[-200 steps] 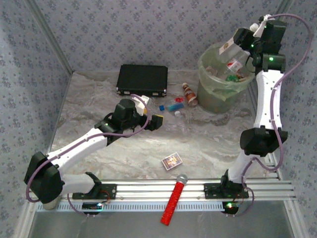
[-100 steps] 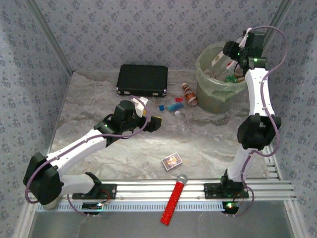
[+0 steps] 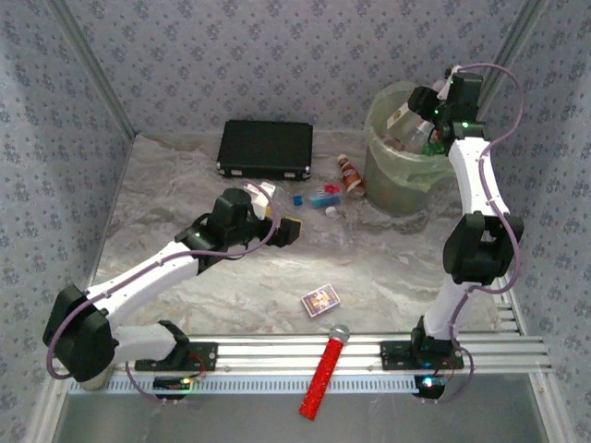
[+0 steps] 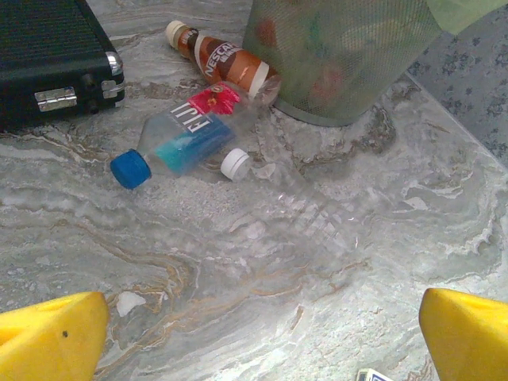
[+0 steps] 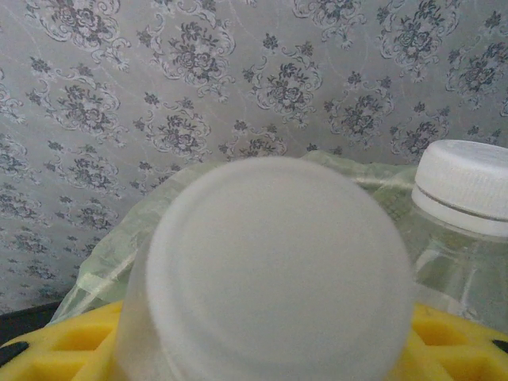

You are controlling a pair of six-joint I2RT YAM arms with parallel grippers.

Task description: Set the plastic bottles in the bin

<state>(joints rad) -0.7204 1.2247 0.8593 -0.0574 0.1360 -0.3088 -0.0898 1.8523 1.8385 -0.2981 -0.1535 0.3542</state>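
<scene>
My right gripper (image 3: 417,109), clamped on a bottle (image 5: 278,270), has swung over the bin (image 3: 392,180) at one o'clock, ready to drop. Left gripper (image 3: 282,215) gapes empty near loose bottles (image 4: 186,141) at the bin's nine o'clock.

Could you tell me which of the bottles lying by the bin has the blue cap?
The Fiji bottle; the brown bottle has a cream cap, the plain clear bottle a white one.

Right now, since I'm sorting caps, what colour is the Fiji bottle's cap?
The bottle cap is blue, clearest in the left wrist view.
</scene>
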